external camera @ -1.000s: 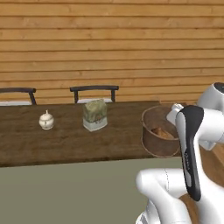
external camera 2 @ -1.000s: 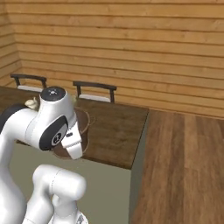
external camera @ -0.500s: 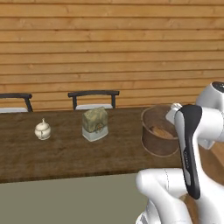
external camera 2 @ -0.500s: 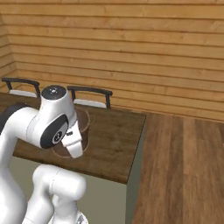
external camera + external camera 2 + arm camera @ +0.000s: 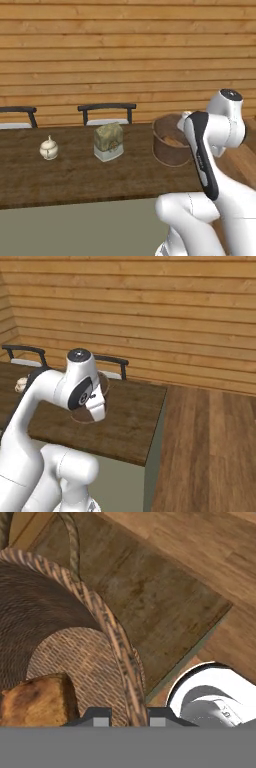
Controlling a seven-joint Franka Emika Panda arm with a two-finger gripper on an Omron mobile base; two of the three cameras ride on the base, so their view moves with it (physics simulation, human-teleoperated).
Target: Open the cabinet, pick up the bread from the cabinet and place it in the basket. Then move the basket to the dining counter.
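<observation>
The bread (image 5: 35, 702) is already seen inside the basket (image 5: 171, 145), whose rim at 3 o'clock is clamped by the fingers (image 5: 100, 717); setting down on the tabletop (image 5: 75, 175) is left.

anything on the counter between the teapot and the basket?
Yes. In the left base view a greenish-tan patterned block stands on the dining counter between the white teapot and the basket.

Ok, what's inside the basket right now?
In the hand view the bread lies on the woven floor of the basket, a brown crusty lump near the wall. The gripper straddles the rim. The rest of the basket's floor is hidden by the gripper and the bread.
</observation>
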